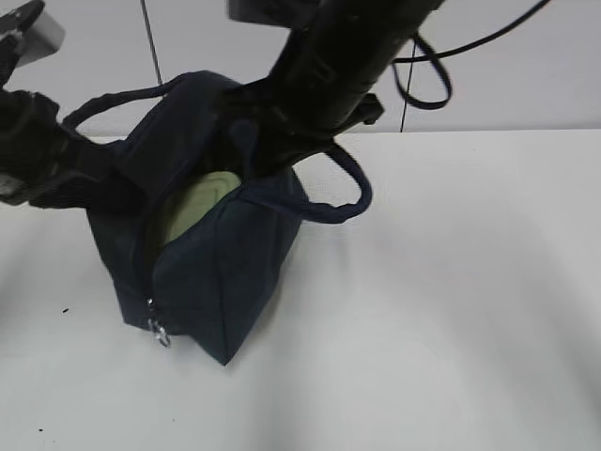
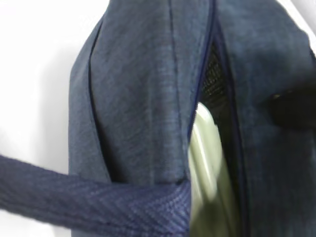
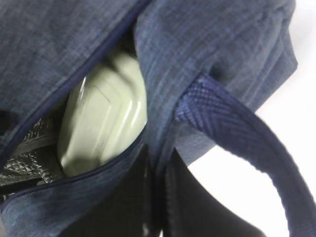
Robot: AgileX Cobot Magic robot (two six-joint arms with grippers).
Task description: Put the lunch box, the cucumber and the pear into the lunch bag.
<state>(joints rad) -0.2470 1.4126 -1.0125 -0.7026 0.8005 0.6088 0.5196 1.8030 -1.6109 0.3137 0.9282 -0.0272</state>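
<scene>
Right gripper [image 3: 157,197]: at the bag's opening, its dark fingers [image 3: 123,207] pressed together on the near edge of the bag, one inside the rim and one outside.
Left gripper: at the bag's left side in the exterior view, fingertips hidden against the fabric; I could not tell whether they were spread or closed.
Bag [image 1: 221,272]: stood on the white table [image 1: 451,310], dark navy, zipper open along the top, metal pull [image 1: 160,331] hanging at the lower front corner.
Handles: one loop [image 1: 340,193] drooped to the bag's right, the other [image 1: 113,101] arched at its left rear.
Box [image 3: 103,118]: inside the bag, pale green lid tilted and showing through the opening.
Lining [image 3: 24,163]: silvery, visible inside the bag beside the box.
Cucumber, pear: not visible in any view.
</scene>
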